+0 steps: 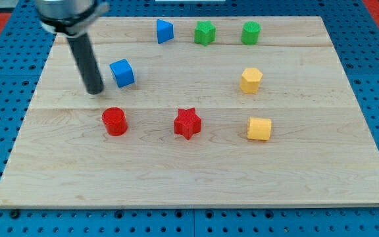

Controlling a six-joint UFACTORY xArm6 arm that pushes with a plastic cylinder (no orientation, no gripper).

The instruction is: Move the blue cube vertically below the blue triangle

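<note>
Blue cube: upper left of wooden board, just right of my tip, apart from it. My tip is a plain rod; no jaws. Blue triangle: top edge, up-right of the cube. Red cylinder: below the cube. Red star: centre.

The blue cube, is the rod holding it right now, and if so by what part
Nothing is held. My tip rests on the board just to the view's left of the blue cube, with a small gap between them; it can only push.
</note>
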